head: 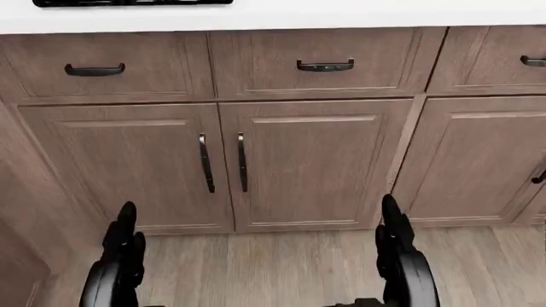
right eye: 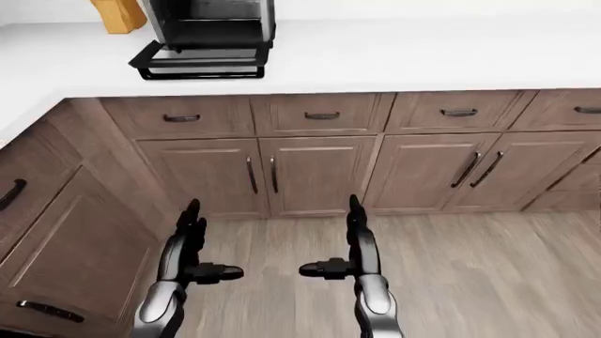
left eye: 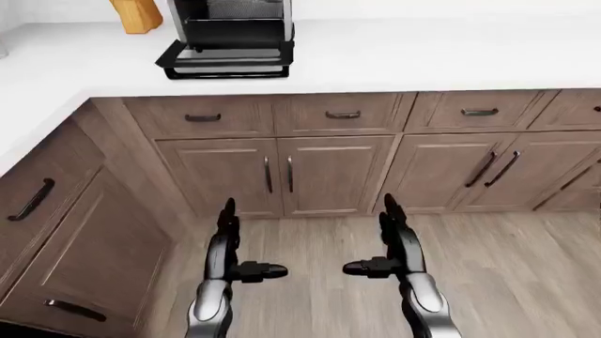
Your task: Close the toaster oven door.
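Toaster oven [left eye: 230,35]: on the white counter [left eye: 404,56], well above and beyond both hands, door [left eye: 225,62] dropped flat toward the robot. Left hand [left eye: 228,246] and right hand [left eye: 392,243]: empty, fingers spread, held low over the floor [left eye: 507,282], likely just carried during approach.

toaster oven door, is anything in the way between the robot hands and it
Nothing visible blocks it. The toaster oven door hangs open on the white counter at the left-eye view's top; the left robot hand and right robot hand hang open, low over the floor, well short.
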You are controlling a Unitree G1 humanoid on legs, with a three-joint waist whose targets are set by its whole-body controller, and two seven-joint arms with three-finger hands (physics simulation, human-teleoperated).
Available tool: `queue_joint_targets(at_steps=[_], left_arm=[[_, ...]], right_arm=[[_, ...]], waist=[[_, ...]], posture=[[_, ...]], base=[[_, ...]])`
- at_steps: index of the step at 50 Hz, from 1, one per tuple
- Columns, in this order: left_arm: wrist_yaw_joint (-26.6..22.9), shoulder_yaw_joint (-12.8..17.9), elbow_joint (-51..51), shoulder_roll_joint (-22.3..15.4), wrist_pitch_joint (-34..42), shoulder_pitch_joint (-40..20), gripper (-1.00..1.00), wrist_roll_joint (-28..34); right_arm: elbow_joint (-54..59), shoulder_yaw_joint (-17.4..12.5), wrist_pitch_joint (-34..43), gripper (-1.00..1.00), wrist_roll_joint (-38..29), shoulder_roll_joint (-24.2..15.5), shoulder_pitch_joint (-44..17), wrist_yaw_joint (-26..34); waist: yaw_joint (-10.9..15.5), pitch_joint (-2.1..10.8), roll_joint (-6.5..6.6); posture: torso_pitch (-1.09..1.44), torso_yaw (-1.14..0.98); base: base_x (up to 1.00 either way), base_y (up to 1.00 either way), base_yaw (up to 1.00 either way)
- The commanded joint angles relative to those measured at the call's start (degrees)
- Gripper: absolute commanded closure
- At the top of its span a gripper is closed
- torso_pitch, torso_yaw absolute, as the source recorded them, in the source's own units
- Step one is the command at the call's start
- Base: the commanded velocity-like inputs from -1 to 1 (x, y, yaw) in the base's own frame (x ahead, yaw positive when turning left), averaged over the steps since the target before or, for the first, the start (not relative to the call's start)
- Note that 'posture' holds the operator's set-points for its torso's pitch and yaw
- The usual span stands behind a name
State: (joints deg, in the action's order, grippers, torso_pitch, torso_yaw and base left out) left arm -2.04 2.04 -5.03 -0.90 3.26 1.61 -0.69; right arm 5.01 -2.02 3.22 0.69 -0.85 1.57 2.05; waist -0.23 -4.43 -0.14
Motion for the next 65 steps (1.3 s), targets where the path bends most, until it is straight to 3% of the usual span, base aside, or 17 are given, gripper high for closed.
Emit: queue_joint_targets(at_steps=[1,3,4,5,7,12,15,19,23,32,40,48,62,63,65], left_arm=[[-0.4,-0.1,4.4,-0.1,-4.1,-1.4,-1.0,-0.4],[-0.4,0.0,4.9,-0.1,-3.9,-1.3,-1.0,-0.6],[-0.5,0.0,5.9,-0.1,-3.3,-1.1,-1.0,-0.6],[-0.5,-0.1,6.8,-0.1,-2.9,-0.9,-1.0,-0.5],[-0.6,-0.3,8.1,-0.1,-2.4,-0.6,-1.0,-0.3],[-0.9,2.0,15.9,-1.1,3.1,-0.8,-1.0,-1.5],[-1.0,6.4,23.5,-2.9,8.8,-1.5,-1.0,-3.3],[-1.0,14.4,31.0,-6.2,15.9,-4.1,-1.0,-6.8],[-1.0,21.5,33.1,-9.5,19.3,-6.0,-1.0,-10.3],[-0.8,29.7,35.8,-14.7,23.1,-7.1,-1.0,-15.0],[1.4,38.6,37.3,-22.4,28.6,-10.4,-1.0,-21.4],[3.5,41.0,36.7,-25.1,29.2,-10.7,-1.0,-24.4],[3.7,41.7,36.5,-25.4,28.9,-10.0,-1.0,-25.0],[3.7,41.7,36.5,-25.4,28.9,-10.0,-1.0,-25.0],[3.7,41.5,36.2,-25.3,28.5,-9.9,-1.0,-24.8]], right_arm=[[-6.6,0.4,-3.0,-1.0,-1.0,-1.0,-1.3,0.9],[-6.8,0.2,-2.9,-1.0,-1.1,-0.8,-1.3,1.3],[-6.9,0.1,-2.7,-1.0,-1.3,-0.8,-1.3,1.5],[-7.4,0.1,-2.3,-1.0,-1.3,-0.7,-1.3,1.6],[-8.2,0.2,-1.7,-1.0,-1.4,-0.6,-1.2,1.8],[-14.2,-0.3,3.2,-1.0,-0.5,-0.6,-1.6,2.1],[-19.9,-1.2,8.1,-1.0,0.0,-1.1,-2.9,2.0],[-26.6,-3.3,14.3,-1.0,1.4,-2.1,-5.4,1.9],[-33.1,-6.3,21.6,-1.0,3.8,-3.8,-8.7,1.5],[-41.6,-11.7,32.3,-1.0,8.3,-8.1,-15.0,0.4],[-43.3,-14.8,36.4,-1.0,12.2,-11.4,-18.8,-1.6],[-44.6,-16.4,38.7,-1.0,15.8,-13.4,-20.5,-3.9],[-45.6,-16.7,40.0,-1.0,16.6,-14.6,-21.1,-4.2],[-45.6,-16.6,40.1,-1.0,16.7,-14.6,-21.1,-4.2],[-45.7,-16.6,40.2,-1.0,16.8,-14.7,-21.1,-4.2]], waist=[[-0.1,0.05,-0.45],[0.4,3.52,-0.12],[0.5,2.97,-0.11],[0.4,0.96,-0.36],[0.4,3.95,-0.46],[0.4,4.48,-0.36],[0.4,4.67,-0.2],[0.3,4.85,0.09],[0.4,4.99,0.39],[0.4,4.32,0.65],[0.2,3.48,0.81],[0.3,3.13,1.23],[0.3,2.94,1.08],[0.2,4.17,1.27],[0.2,2.95,1.3]], posture=[[0.0,0.0],[0.0,0.0],[0.0,0.0],[0.0,0.0],[0.0,0.0],[0.0,0.0],[0.0,0.0],[0.0,0.0],[0.0,0.0],[0.0,0.0],[0.0,0.0],[0.0,0.0],[0.0,0.0],[0.0,0.0],[0.0,0.0]], base=[[0.0,0.0,0.0],[0.0,0.0,0.0],[0.0,0.0,0.0],[0.0,0.0,0.0],[0.0,0.0,0.0],[0.0,0.0,0.0],[0.0,0.0,0.0],[0.0,0.0,0.0],[0.0,0.0,0.0],[0.0,0.0,0.0],[0.0,0.0,0.0],[0.0,0.0,0.0],[0.0,0.0,0.0],[0.06,0.0,0.0],[0.07,0.0,0.0]])
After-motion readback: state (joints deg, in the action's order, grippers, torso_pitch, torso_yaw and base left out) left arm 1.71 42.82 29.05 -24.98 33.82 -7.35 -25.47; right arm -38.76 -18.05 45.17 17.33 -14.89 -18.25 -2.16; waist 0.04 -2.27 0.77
